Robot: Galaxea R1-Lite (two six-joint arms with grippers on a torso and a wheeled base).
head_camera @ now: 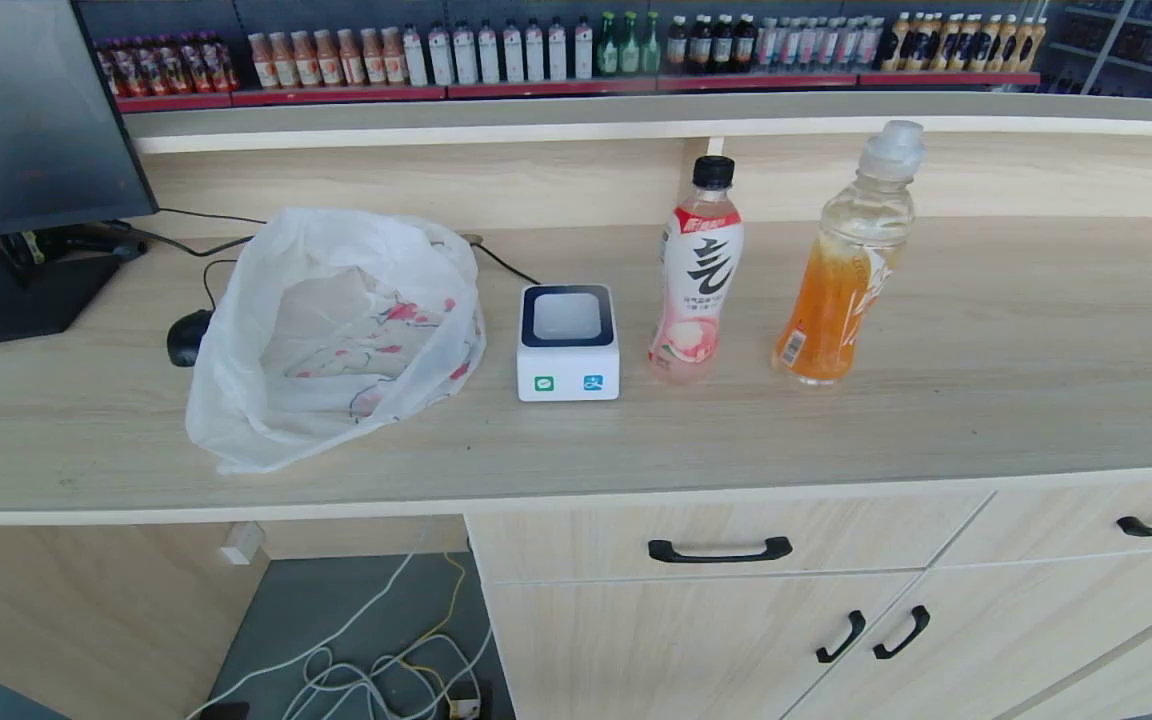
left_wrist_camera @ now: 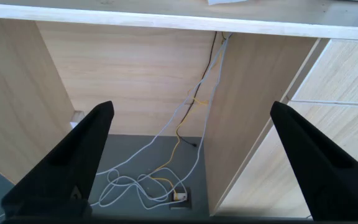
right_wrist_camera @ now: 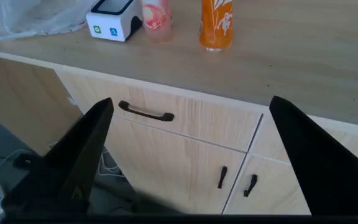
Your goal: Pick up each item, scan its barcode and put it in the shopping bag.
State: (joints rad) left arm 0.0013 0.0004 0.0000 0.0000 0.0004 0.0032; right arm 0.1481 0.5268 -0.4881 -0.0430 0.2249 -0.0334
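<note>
Shopping bag (head_camera: pixel 336 330) lying open, pink bottle (head_camera: pixel 696 290) upright, orange bottle (head_camera: pixel 841 280) seemingly part-filled

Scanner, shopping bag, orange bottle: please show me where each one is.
scanner (head_camera: pixel 568 340), head view, dark frame of its window.
shopping bag (head_camera: pixel 336 340), head view, inside wall below the open mouth.
orange bottle (head_camera: pixel 841 280), head view, middle of its body.
</note>
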